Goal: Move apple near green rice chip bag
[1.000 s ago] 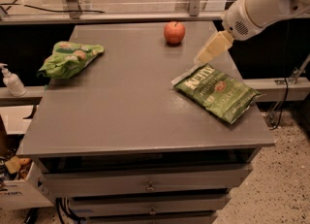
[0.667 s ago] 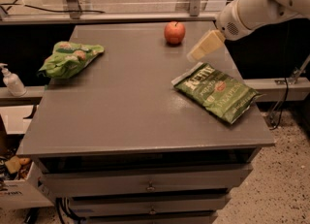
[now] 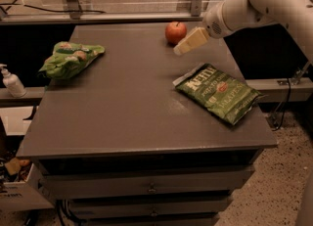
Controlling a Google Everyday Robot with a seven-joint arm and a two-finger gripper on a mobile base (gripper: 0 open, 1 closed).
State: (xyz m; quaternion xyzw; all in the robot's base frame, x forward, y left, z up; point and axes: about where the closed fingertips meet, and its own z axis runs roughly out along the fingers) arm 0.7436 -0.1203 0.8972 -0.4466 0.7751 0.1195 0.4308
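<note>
Over a stack of drawers [image 3: 146,188], the dark grey worktop [image 3: 127,112] fills most of the view. From the right, a white robot arm [image 3: 264,0] reaches in above the far right corner. A flat dark-green bag [image 3: 220,93] with white lettering lies near the right edge, about midway between front and back. The green rice chip bag [image 3: 71,58], light green and crumpled, lies by the left edge toward the far left corner, well apart from everything else. The cream gripper [image 3: 178,50] hangs just beside the apple, on its right, tip angled down toward the worktop; whether it is spread or closed I cannot tell. The apple [image 3: 175,32] sits near the far edge, right of centre. A small pump bottle [image 3: 11,81] stands off the left edge.
</note>
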